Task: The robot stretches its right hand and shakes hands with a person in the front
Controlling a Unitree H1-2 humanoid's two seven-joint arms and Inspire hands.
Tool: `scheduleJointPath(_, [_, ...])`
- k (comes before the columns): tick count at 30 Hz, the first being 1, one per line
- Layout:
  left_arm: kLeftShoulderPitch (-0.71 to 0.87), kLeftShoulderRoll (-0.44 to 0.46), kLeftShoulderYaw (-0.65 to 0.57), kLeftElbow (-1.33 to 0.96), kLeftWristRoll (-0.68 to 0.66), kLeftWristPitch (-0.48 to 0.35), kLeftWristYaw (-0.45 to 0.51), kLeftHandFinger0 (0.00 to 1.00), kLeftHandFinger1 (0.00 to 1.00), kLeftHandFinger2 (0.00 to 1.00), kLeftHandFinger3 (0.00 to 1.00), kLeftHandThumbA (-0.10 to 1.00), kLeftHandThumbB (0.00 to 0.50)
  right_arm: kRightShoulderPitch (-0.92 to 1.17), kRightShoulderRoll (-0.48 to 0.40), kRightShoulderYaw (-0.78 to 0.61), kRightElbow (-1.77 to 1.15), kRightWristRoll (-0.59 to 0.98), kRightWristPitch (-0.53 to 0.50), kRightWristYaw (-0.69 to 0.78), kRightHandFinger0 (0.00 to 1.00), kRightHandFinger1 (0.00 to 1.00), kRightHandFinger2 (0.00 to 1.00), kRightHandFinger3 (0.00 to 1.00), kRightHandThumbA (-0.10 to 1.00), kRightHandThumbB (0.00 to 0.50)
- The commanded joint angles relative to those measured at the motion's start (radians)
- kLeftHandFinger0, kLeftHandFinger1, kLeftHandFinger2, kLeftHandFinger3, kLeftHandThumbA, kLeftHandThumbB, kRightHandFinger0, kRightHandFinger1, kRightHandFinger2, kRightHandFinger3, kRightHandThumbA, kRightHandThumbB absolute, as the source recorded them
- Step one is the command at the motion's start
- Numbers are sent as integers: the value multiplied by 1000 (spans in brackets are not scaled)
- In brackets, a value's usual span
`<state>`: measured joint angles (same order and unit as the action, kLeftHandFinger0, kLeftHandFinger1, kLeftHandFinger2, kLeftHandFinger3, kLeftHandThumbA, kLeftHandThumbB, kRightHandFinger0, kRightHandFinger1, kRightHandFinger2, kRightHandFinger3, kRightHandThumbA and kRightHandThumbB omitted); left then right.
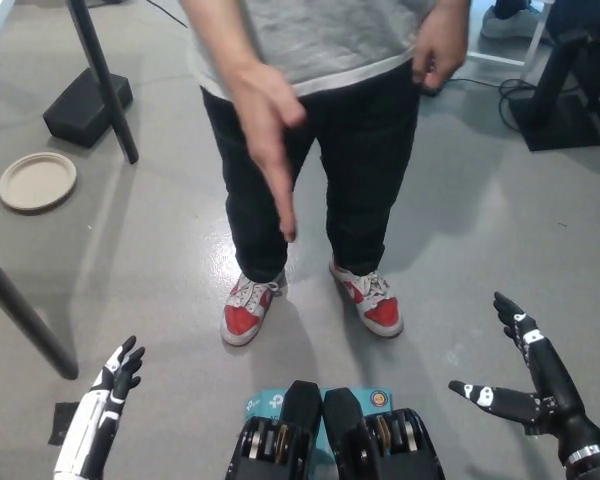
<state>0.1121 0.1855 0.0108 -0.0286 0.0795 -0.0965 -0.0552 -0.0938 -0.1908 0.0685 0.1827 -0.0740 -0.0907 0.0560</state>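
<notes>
The person [320,150] stands right in front of the robot, in a grey shirt, dark trousers and red-and-white sneakers [248,310], with one hand [270,140] stretched down and forward, fingers flat and together. The black right hand [525,385] sits low at the bottom right, fingers together and thumb held wide, holding nothing, well apart from the offered hand. The white left hand [105,405] rests at the lower left, fingers loosely apart, nothing in it either. A tan plate [37,181] lies on the grey floor [480,240] off to the left, near a black table leg [102,75].
</notes>
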Motion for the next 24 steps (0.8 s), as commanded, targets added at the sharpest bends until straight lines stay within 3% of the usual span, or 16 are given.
scheduleJointPath(1, [3,-17,-2,-26,18,-80,23,1000,1000,1000,1000,1000,103,-1,27,-25,-107,57,-19,9,1000,1000,1000,1000,1000,216])
scheduleJointPath(6, [-2,-37,3,-31,15,-107,26,1000,1000,1000,1000,1000,94,1,41,-31,-211,68,23,12,1000,1000,1000,1000,1000,218])
scheduleJointPath(7, [-2,-48,4,-60,1,-102,24,1000,1000,1000,1000,1000,117,-16,56,-26,-300,53,83,3,1000,1000,1000,1000,1000,280])
scheduleJointPath(8, [-2,-54,5,-72,-4,-101,22,1000,1000,1000,1000,1000,120,-23,63,-24,-338,47,110,0,1000,1000,1000,1000,1000,301])
scheduleJointPath(9, [-4,-60,6,-91,-4,-100,23,1000,1000,1000,1000,1000,144,-43,76,-17,-378,78,128,17,1000,1000,1000,1000,1000,282])
scheduleJointPath(12, [-5,-65,10,-96,0,-98,20,1000,1000,1000,1000,1000,145,-46,81,-20,-393,85,146,25,1000,1000,1000,1000,1000,282])
scheduleJointPath(13, [-15,-71,6,-98,-5,-112,16,1000,1000,1000,1000,1000,134,-89,105,0,-444,63,176,22,1000,1000,1000,1000,1000,308])
scheduleJointPath(19, [-21,-77,4,-95,2,-106,12,1000,1000,1000,1000,1000,132,-138,121,19,-489,25,235,22,1000,1000,1000,1000,1000,300])
scheduleJointPath(24, [-21,-72,-1,-40,23,-128,14,1000,1000,1000,1000,1000,103,-310,158,79,-500,-54,388,21,1000,1000,1000,1000,1000,310])
